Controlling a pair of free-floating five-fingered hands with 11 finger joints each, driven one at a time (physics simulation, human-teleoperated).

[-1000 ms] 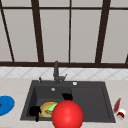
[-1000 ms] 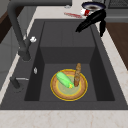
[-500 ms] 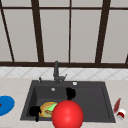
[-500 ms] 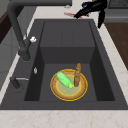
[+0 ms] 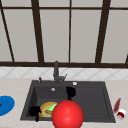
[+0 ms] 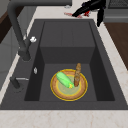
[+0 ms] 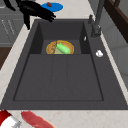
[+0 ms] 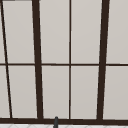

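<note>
1. While both of my hands hang in the air over the dark grey rectangular sink (image 5: 90,100), neither has hold of anything.
2. My left hand (image 7: 35,11) floats above the sink's front left corner. Its fingers are stretched out straight and its thumb hangs down.
3. My right hand (image 6: 91,6) shows in the left side view at the far end, near the sink's far rim. Its fingers are also straight and spread, and nothing is between them.
4. The round yellow-rimmed plate (image 6: 68,98) lies flat on the sink floor in the left half of the basin, below my left hand and apart from it.
5. On that plate rest a green cucumber (image 6: 64,79) and a thin brown stick-shaped piece of food (image 6: 77,74), side by side and touching at one end.
6. The dark metal faucet (image 5: 56,71) stands behind the basin, well apart from both hands.
7. A flat blue plate (image 5: 5,105) sits on the counter left of the sink.
8. A big red ball (image 5: 67,115) is at the sink's front edge in the front view, between my two hands.
</note>
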